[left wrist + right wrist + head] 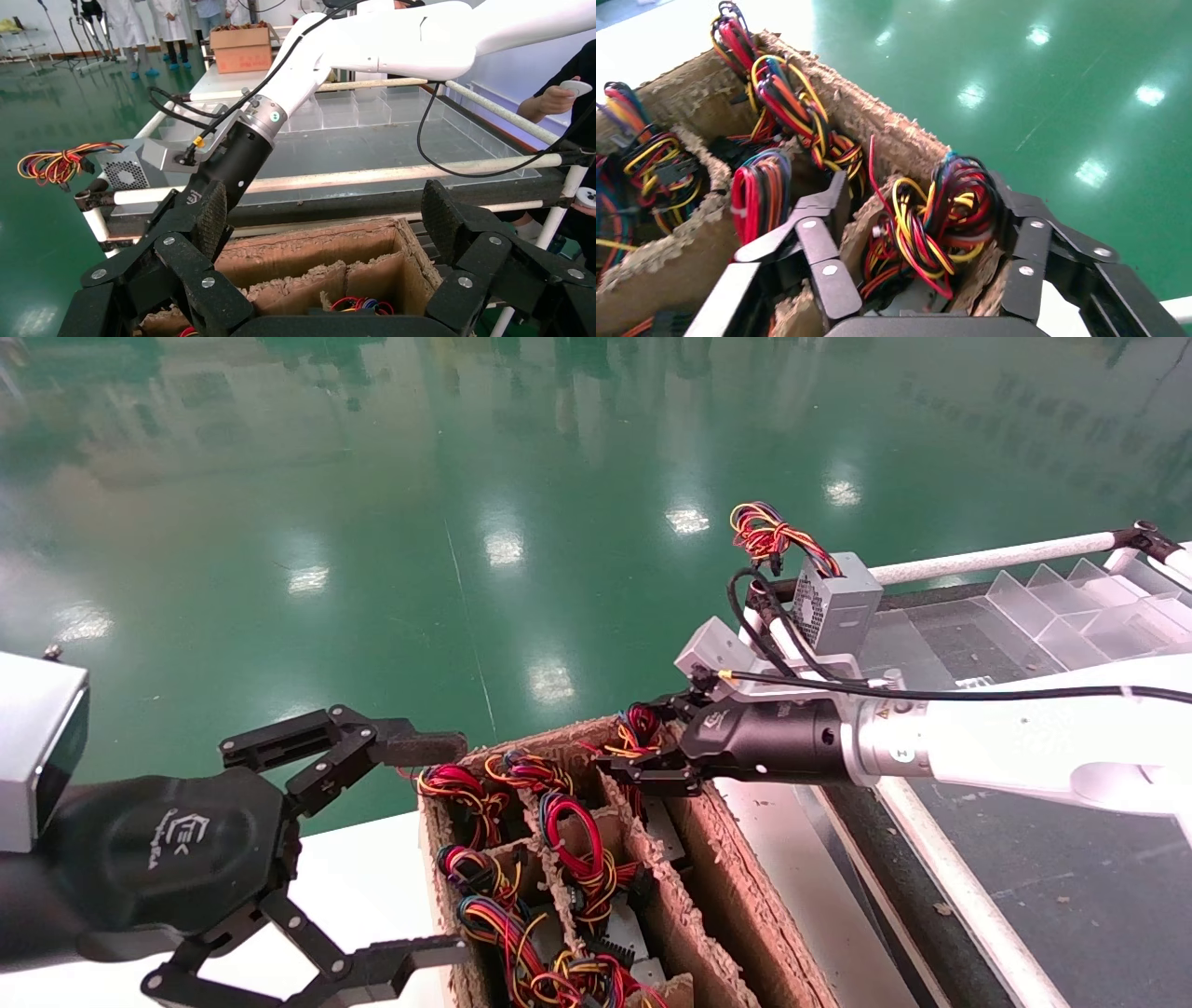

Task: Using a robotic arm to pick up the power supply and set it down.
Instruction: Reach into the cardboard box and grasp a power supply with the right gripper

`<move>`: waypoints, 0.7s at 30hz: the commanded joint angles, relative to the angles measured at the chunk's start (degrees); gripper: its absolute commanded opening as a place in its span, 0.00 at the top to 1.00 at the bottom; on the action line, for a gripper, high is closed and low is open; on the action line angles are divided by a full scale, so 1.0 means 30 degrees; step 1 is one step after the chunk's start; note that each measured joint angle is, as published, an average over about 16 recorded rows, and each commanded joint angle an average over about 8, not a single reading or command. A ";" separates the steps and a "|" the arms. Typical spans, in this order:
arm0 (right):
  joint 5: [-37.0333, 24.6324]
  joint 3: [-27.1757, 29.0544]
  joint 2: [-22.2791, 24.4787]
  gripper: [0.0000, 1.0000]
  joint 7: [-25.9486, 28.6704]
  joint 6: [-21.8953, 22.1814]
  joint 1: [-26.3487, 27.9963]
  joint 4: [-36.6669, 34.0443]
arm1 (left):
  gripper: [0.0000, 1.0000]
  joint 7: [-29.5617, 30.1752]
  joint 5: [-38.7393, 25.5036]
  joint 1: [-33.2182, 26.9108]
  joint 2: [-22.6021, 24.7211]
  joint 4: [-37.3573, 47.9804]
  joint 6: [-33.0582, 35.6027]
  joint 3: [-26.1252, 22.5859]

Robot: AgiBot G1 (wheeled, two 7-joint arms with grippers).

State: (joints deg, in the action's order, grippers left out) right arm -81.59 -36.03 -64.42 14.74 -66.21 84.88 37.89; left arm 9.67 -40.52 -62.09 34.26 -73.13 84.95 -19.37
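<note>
Head view: the right hand (641, 758) sits at the far corner of a carton (745, 905) with cardboard dividers. It is over the compartment that holds the supply (635, 727). From here we see part of the supply's grey metal body and its wire bundle, red, yellow and black, rising above the torn rim. Its metal body is sunk in the compartment, so we cannot tell how its long axis runs; the wires point up.

The right wrist view shows what the head view hides. The hand is open, one finger (828, 210) on each side of the bundle (933, 225) and just beside it, not clamped. Neighbouring compartments hold similar bundles.

The left hand (424, 850) hangs open beside the carton's near left end, over the white desk (354, 887).

Only the left wrist view shows the right arm from the front, sloping down to the carton (316, 256). It also shows the fan grille of a second supply (130, 168). That one stands on the frame beyond the carton, its wire loop curling sideways past the rail.
</note>
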 commanded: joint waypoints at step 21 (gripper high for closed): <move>0.0739 0.0331 0.0101 1.00 -0.0808 -0.0903 0.0174 -0.1866 | 0.00 -0.0007 0.0010 -0.0004 -0.0006 0.0000 -0.0006 -0.0015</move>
State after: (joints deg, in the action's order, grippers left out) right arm -79.38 -35.02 -64.09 12.35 -68.80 85.32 32.44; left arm 9.65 -40.49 -62.10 34.24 -73.13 84.93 -19.41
